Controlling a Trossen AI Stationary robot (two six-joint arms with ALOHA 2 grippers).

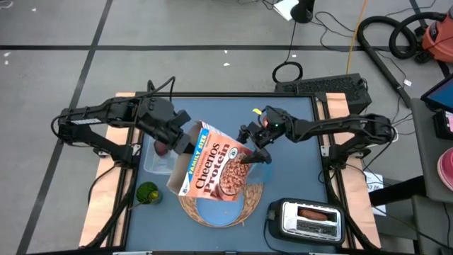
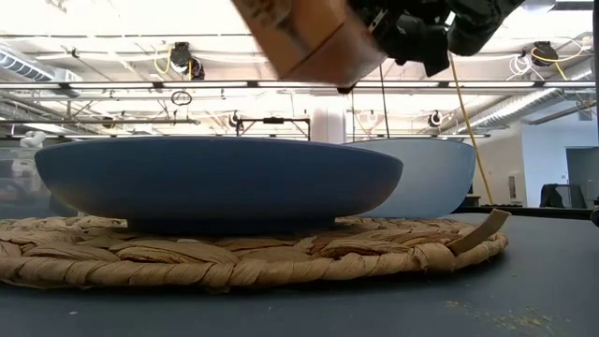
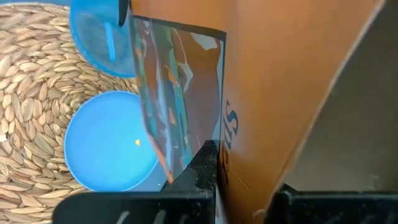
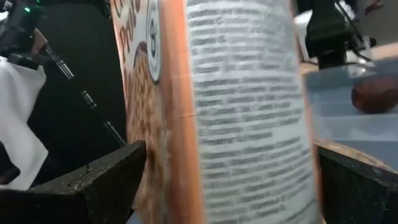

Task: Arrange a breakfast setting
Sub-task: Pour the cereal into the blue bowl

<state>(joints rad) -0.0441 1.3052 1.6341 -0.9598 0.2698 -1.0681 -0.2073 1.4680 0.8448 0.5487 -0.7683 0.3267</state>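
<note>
Overhead, held off the table above the mat [image 1: 212, 209], tilted: cereal box [image 1: 212, 168], printed face up, one end low over the plate [image 1: 216, 210]. Clamped at its upper-left end by the left gripper [image 1: 182, 139], fingers closed on the box edge; seen from the left wrist, orange cardboard and a shiny inner liner [image 3: 171, 99] filling the frame, with the plate [image 3: 109, 149] and small bowl [image 3: 99, 37] below on the mat [image 3: 31, 93]. Open around the box's right side, the right gripper [image 1: 256, 156], fingers either side of the box [image 4: 242, 124] with its narrow printed panel between them. From table height, plate [image 2: 215, 178] resting on the mat [image 2: 253, 253], bowl [image 2: 430, 173] just behind it, box corner [image 2: 314, 37] hanging above both. Left of the box, clear tray [image 1: 157, 164] holding a dark-red item [image 1: 161, 149]. Green round thing [image 1: 148, 193] left of the mat. Toaster [image 1: 306, 219] right of the mat.
</note>
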